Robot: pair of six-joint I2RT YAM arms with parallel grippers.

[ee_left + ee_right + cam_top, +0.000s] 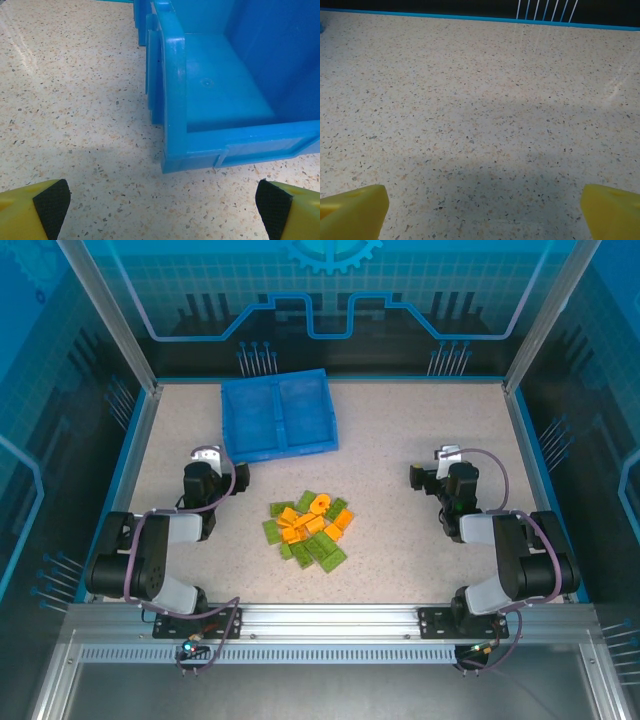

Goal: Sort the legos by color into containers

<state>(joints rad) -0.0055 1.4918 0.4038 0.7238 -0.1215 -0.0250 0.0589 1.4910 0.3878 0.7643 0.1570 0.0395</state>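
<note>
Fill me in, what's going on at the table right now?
Sorting has not started. The legos, orange and green mixed, lie in one pile at the middle of the table. The blue tray sits at the far side with both compartments empty. The left fingers are open and empty, close to the tray's near corner. The right fingers are open and empty over bare table on the right.
</note>
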